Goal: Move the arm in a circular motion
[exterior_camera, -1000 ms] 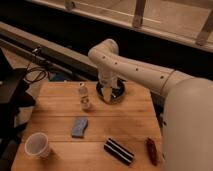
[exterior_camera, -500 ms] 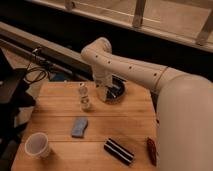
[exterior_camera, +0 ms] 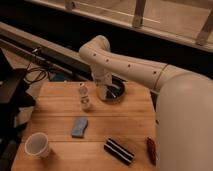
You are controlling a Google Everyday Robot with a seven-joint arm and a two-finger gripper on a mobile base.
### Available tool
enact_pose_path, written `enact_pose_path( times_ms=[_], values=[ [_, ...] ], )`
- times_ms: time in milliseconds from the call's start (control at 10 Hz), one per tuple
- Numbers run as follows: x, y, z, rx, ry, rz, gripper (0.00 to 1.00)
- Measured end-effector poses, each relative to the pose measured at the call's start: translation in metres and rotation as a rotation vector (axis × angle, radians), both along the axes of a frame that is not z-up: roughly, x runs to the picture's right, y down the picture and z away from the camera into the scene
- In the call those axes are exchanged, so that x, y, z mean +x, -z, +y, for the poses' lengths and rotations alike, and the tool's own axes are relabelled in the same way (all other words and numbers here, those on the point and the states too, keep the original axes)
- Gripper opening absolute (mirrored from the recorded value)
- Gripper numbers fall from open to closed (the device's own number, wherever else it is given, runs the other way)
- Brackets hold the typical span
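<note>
Nearest, along the front edge of the wooden table point(exterior_camera: 60, 107), stand a white cup point(exterior_camera: 38, 145) at the left, a black bar with pale stripes point(exterior_camera: 119, 151) near the middle and a small dark-red thing point(exterior_camera: 151, 150) at the right, all apart from one another. The thick first segment of my arm point(exterior_camera: 150, 75) fills the near right side and hides that edge of the table. Further in, a blue sponge point(exterior_camera: 80, 126) lies flat, left of centre. Behind it a small white bottle point(exterior_camera: 85, 97) stands upright. Just right of the bottle sits a dark bowl point(exterior_camera: 120, 92) near the table's far edge, and my gripper point(exterior_camera: 104, 89) points down at the bowl's left rim; whether it is open or closed, or has hold of anything, I cannot tell. From there the arm rises to a rounded elbow above the far edge, then runs right and toward me. Past the table's far left corner, black cables point(exterior_camera: 35, 75) lie on the floor. A pale railing point(exterior_camera: 137, 15) crosses the top.
</note>
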State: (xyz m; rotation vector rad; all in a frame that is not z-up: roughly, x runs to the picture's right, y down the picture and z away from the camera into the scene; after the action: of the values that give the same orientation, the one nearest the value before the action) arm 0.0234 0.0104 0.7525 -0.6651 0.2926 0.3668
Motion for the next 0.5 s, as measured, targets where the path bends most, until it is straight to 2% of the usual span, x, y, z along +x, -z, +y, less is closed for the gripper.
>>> enact_pose_path(
  times_ms=[200,500],
  values=[
    [0.021,-0.006,0.005,-0.018,-0.045,0.013,0.65],
    [0.049,-0.014,0.012,-0.025,-0.155,0.016,0.65]
  ],
)
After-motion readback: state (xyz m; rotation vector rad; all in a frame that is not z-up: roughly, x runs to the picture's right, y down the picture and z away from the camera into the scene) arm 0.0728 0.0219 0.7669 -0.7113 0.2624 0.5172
